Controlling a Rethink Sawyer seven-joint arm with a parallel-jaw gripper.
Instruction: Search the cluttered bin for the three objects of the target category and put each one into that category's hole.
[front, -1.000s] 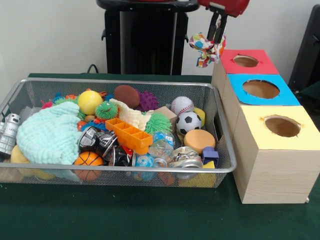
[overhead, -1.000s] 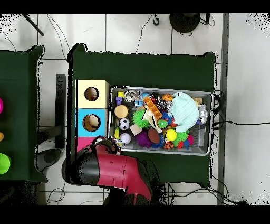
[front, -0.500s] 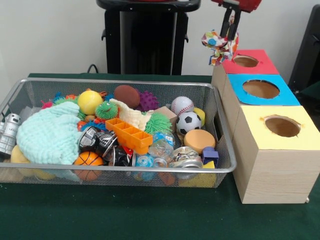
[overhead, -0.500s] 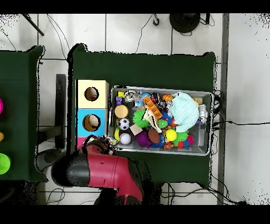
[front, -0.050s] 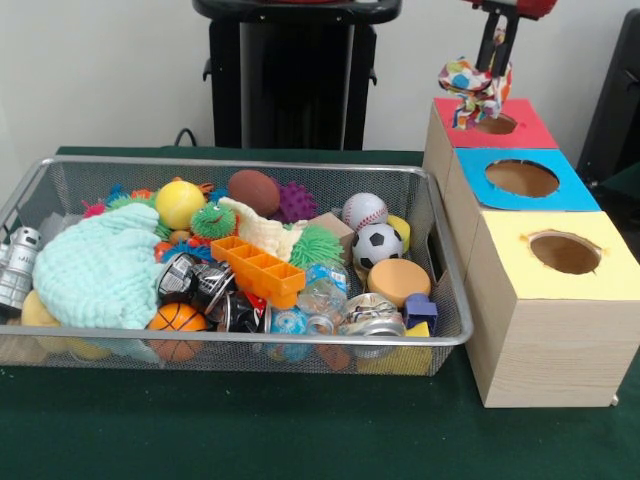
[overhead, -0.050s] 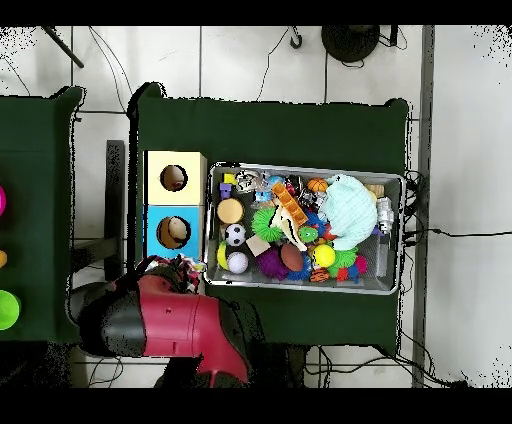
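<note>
Hanging from the pincer (front, -0.050s: 490, 68) is a crumpled patchwork cloth (front, -0.050s: 472, 88), soft fabric printed in red, blue, green, yellow and white patches; the two dark fingers (front, -0.050s: 487, 50) come down from the red arm (overhead, -0.050s: 170, 325) at the top edge and are clenched on the cloth's upper folds. The cloth dangles over the bin-side part of the red-topped box (front, -0.050s: 524, 132), its lowest fold to the left of the round hole; whether it touches cannot be told. In the overhead view the arm covers this box and the cloth shows only as a speckled edge beside it.

The red-topped box is the farthest of three pale wooden boxes set in a touching row; next comes the blue-topped box (front, -0.050s: 558, 183), then the yellow-topped box (front, -0.050s: 600, 262), each with a rough-cut round hole.

Just beside the row stands a rectangular wire-mesh bin (front, -0.050s: 440, 290) on the dark green bench (front, -0.050s: 300, 430). It is heaped with things: a mint-green knitted cloth (front, -0.050s: 100, 270), an orange plastic tray of square cells (front, -0.050s: 263, 270), a small basketball (front, -0.050s: 177, 320), a soccer ball (front, -0.050s: 377, 244), a baseball (front, -0.050s: 364, 211), a smooth yellow ball (front, -0.050s: 180, 203), a brown oval ball (front, -0.050s: 254, 190), a purple spiky ball (front, -0.050s: 297, 203), a green bristly ball (front, -0.050s: 316, 246), a tan round disc (front, -0.050s: 398, 281) and crushed shiny cans (front, -0.050s: 365, 318).
</note>
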